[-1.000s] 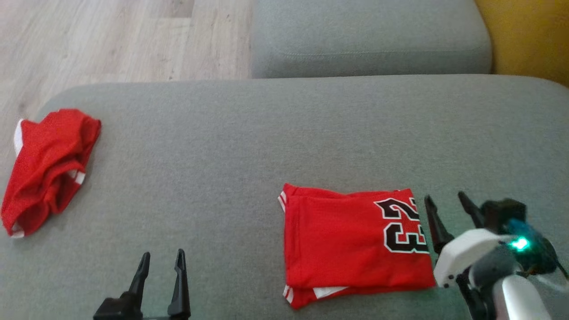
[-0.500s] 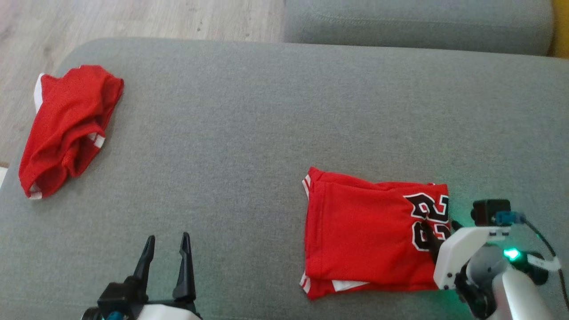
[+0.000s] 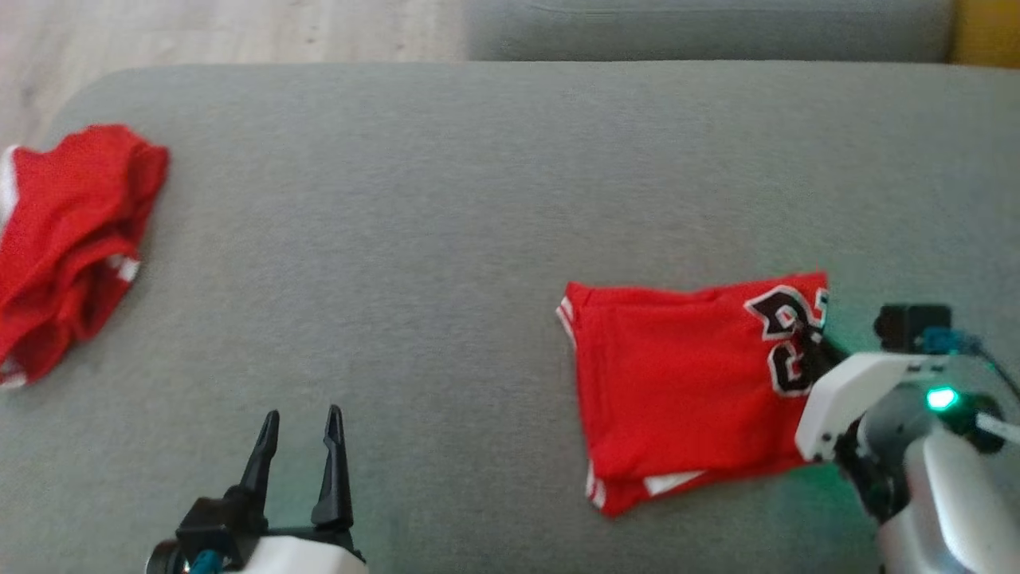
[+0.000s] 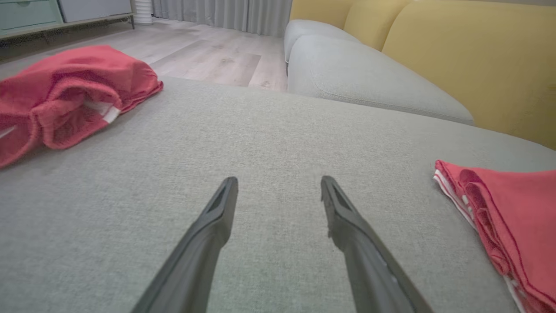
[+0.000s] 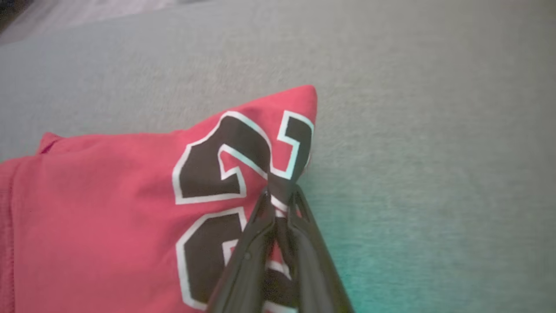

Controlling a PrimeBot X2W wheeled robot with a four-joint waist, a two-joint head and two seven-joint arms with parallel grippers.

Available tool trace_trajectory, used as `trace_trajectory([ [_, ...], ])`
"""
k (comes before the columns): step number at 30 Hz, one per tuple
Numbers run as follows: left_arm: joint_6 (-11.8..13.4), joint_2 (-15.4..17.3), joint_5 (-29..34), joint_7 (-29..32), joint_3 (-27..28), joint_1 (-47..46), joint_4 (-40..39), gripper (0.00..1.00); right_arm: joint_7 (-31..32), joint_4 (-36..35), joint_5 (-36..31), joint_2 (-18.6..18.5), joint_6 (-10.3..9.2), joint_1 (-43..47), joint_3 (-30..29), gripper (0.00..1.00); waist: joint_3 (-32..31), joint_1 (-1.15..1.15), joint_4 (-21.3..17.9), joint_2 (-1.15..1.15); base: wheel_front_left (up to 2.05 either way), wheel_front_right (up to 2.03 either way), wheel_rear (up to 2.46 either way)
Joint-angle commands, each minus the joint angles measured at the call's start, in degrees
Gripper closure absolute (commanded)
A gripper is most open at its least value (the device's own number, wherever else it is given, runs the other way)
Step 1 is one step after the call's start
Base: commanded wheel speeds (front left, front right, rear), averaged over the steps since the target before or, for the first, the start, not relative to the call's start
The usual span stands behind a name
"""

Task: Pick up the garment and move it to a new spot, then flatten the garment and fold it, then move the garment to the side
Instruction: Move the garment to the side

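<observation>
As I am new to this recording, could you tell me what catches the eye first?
The folded red jersey with its black number lies at the right of the grey cushion, its numbered edge pinched by the right gripper. A crumpled red garment sits at the far left, and the left gripper is open at the lower left.

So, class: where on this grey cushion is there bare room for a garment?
The wide middle of the grey fabric cushion, between the crumpled red garment and the folded red numbered jersey, is bare; so is the strip behind the jersey. Crowded: the right side, where the right gripper pinches the jersey.
</observation>
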Motion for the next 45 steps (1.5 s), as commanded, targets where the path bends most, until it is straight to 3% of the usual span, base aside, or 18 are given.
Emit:
trace_trajectory([
  [1, -0.1, 0.5, 0.7, -0.7, 2.6, -2.4, -2.0, 0.00, -0.9, -2.5, -0.4, -1.4, 0.37, -3.0, 0.6, 1.00, 0.8, 0.00, -2.9, 0.00, 0.00, 0.00, 0.00],
  [13, -0.5, 2.1, 3.0, 0.1, 2.9, -5.5, -4.6, 0.00, -3.1, -5.5, -0.9, -3.2, 0.37, -8.2, -2.1, 1.00, 6.9, 0.00, -21.5, 0.00, 0.00, 0.00, 0.00],
  [20, -0.3, 3.4, 4.1, 2.2, 2.1, -7.6, -5.7, 0.00, -5.4, -3.1, -0.9, -2.1, 0.37, -12.1, -1.1, 1.00, 8.9, 0.00, -27.3, 0.00, 0.00, 0.00, 0.00],
  [23, -0.3, 3.7, 4.2, 2.7, 1.9, -7.8, -6.1, 0.00, -6.6, -1.5, -1.4, -2.1, 0.37, -13.8, -0.5, 1.00, 9.0, 0.00, -27.4, 0.00, 0.00, 0.00, 0.00],
  [31, 0.4, 4.0, 4.0, 2.7, 2.2, -7.2, -6.5, 0.00, -7.1, 3.0, -1.8, -5.0, 0.37, -21.9, 2.5, 1.00, 8.5, 0.00, -23.0, 0.00, 0.00, 0.00, 0.00],
  [45, 0.5, 5.1, 4.3, 2.8, 2.5, -8.3, -7.7, 0.00, -5.9, 10.0, -3.1, -14.8, 0.37, -36.7, 0.5, 1.00, 12.4, 0.00, -15.9, 0.00, 0.00, 0.00, 0.00],
])
